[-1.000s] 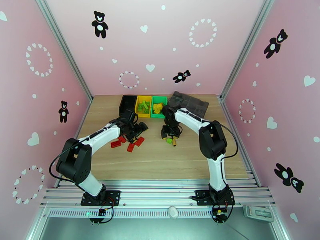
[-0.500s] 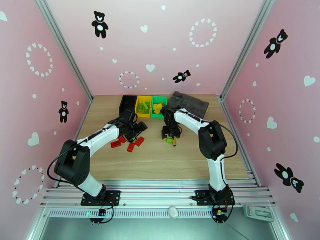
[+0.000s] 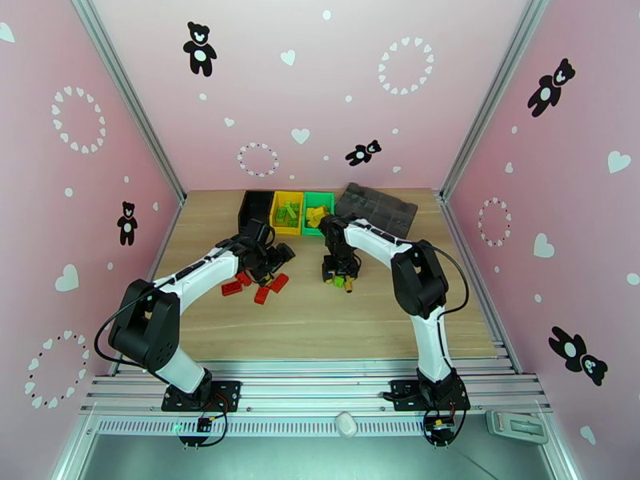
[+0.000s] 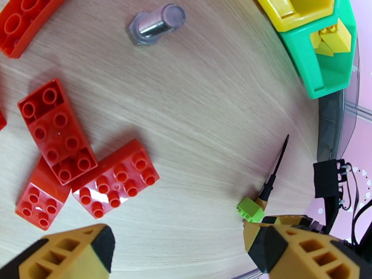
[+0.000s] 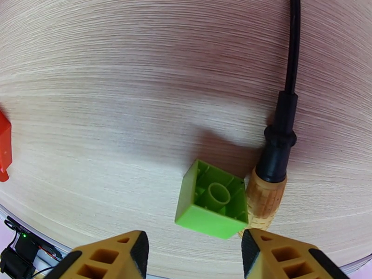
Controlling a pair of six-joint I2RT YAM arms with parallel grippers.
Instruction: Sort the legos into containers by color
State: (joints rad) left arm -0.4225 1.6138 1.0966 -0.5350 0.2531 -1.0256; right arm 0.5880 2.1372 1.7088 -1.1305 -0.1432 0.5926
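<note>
Several red legos (image 4: 56, 129) lie loose on the wood, seen from above as a cluster (image 3: 262, 294). My left gripper (image 4: 181, 249) hovers open just over their near side (image 3: 272, 258), holding nothing. A green lego (image 5: 211, 201) lies upside down, touching the screwdriver's handle. My right gripper (image 5: 193, 254) is open above it (image 3: 339, 272), and the brick sits just ahead of its fingertips, untouched. The black container (image 3: 254, 206), yellow container (image 3: 278, 222) and green container (image 3: 306, 223) stand side by side at the back. Green legos lie in the yellow one, yellow legos (image 4: 332, 38) in the green one.
An orange-handled screwdriver (image 5: 267, 201) lies against the green lego, its black shaft pointing away. A small grey metal piece (image 4: 156, 24) rests near the red bricks. A dark grey compartmented tray (image 3: 376, 208) stands right of the containers. Bare wood lies in front of both grippers.
My right arm has shifted slightly left and back over the green lego, its jaws staying apart. The left arm and the red legos have not moved.
</note>
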